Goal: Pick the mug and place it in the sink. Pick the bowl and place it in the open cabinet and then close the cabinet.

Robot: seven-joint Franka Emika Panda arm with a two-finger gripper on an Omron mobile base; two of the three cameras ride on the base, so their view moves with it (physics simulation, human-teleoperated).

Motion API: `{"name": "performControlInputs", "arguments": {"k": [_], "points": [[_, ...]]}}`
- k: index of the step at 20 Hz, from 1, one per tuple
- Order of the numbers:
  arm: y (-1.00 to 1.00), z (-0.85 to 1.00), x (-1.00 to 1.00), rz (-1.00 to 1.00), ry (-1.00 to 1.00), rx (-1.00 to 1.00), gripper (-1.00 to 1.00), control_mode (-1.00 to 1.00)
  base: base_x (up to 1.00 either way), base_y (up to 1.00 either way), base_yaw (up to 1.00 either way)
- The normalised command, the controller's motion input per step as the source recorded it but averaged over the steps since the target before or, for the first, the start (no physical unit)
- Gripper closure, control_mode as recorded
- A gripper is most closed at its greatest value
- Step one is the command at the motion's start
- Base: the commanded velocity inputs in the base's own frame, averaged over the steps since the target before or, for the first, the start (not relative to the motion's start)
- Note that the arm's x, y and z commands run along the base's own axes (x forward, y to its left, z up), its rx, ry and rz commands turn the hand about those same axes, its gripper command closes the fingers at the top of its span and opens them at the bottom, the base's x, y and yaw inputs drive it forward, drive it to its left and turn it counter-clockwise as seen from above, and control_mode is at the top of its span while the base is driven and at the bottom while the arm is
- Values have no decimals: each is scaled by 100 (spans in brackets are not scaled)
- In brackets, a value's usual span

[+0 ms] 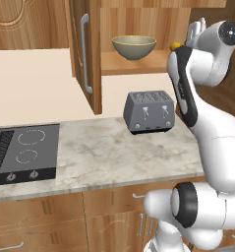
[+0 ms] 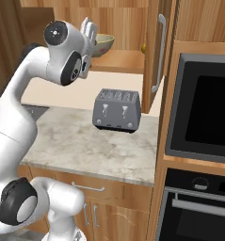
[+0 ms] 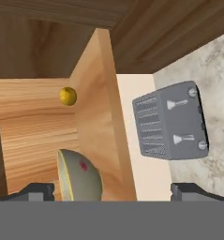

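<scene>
At upper left of the left base view the cabinet (image 1: 84, 54) door hangs open; just right of it the bowl (image 1: 133, 47) already sits on the shelf, so I judge only closing is left. Farther right, at the upper right of the frame, the gripper (image 1: 198, 28) has its fingers spread wide and holds nothing. I can't judge the mug step from here.

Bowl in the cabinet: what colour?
Olive-beige inside, darker grey outside; the bowl shows best in the left base view.
</scene>
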Motion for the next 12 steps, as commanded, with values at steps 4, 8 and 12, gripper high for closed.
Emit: {"name": "performControlInputs", "arguments": {"k": [4, 8, 12], "points": [[-4, -32, -99, -2, 6, 0, -100, -100, 0, 0, 0], [1, -71, -74, 0, 15, -2, -100, -100, 0, 0, 0], [0, -42, -13, 0, 0, -2, -100, -100, 0, 0, 0]]}}
